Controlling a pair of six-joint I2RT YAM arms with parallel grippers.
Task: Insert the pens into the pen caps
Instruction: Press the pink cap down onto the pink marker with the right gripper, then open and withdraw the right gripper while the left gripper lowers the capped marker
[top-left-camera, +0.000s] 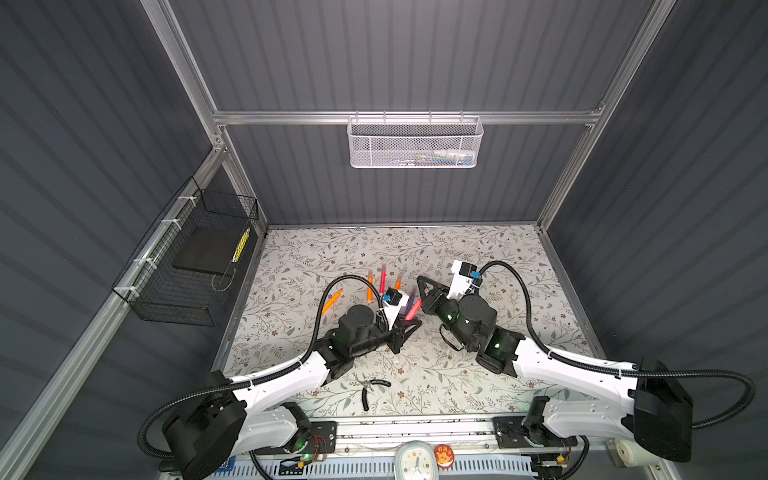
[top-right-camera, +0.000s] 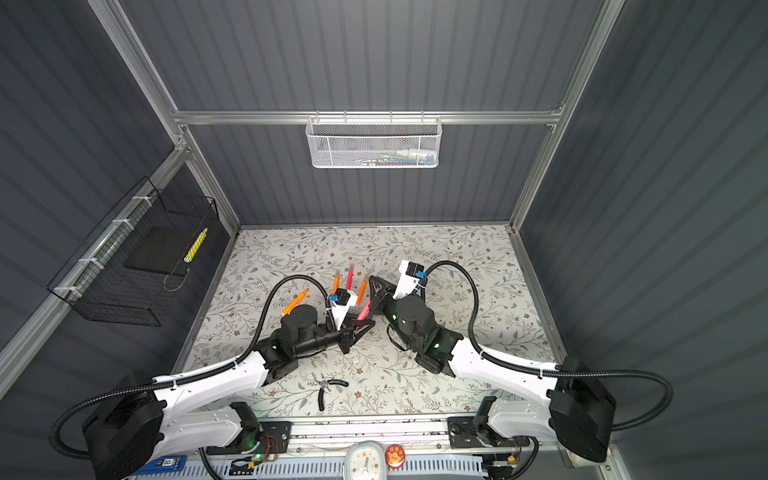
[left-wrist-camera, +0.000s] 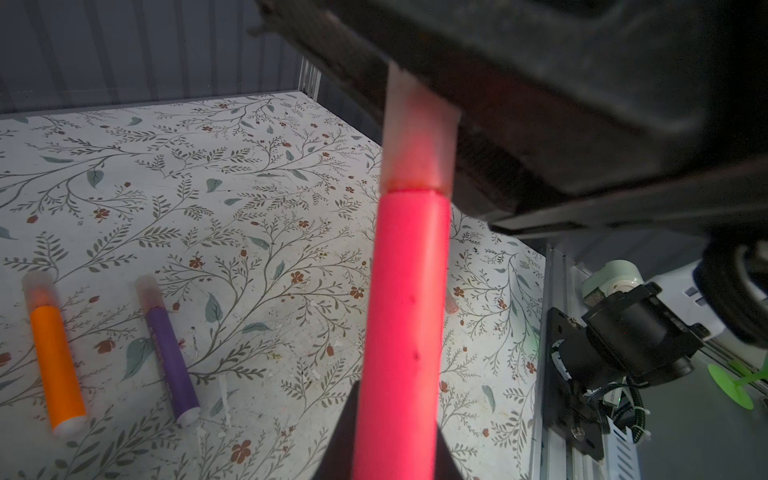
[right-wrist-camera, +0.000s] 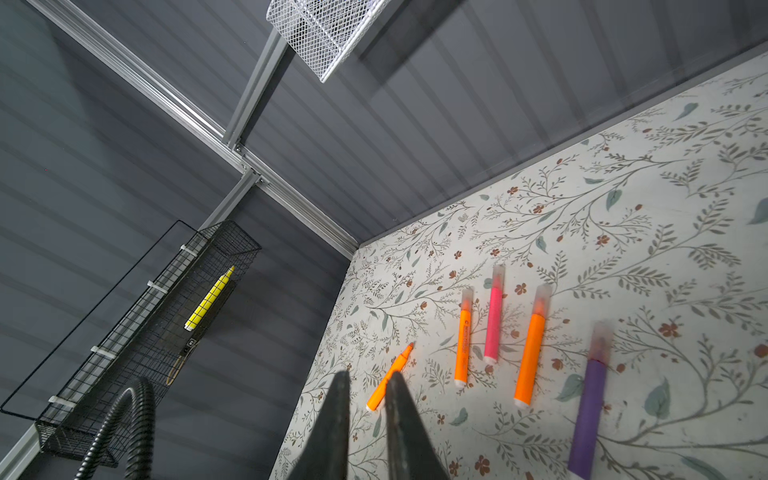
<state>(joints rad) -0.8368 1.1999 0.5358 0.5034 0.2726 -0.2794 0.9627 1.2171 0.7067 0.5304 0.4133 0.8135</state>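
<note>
Your pink pen (left-wrist-camera: 405, 311) is clamped in the left gripper (left-wrist-camera: 395, 419) and held above the floral surface (left-wrist-camera: 270, 187). A translucent cap (left-wrist-camera: 417, 141) sits on its end, and the cap's far tip is hidden behind a black housing (left-wrist-camera: 540, 104). Your right gripper (right-wrist-camera: 369, 378) has its jaws drawn nearly together with nothing between them. On the surface beyond it lie four capped pens (right-wrist-camera: 532, 353), two orange, one pink and one purple, side by side. An uncapped orange pen (right-wrist-camera: 390, 376) lies just beside them.
</note>
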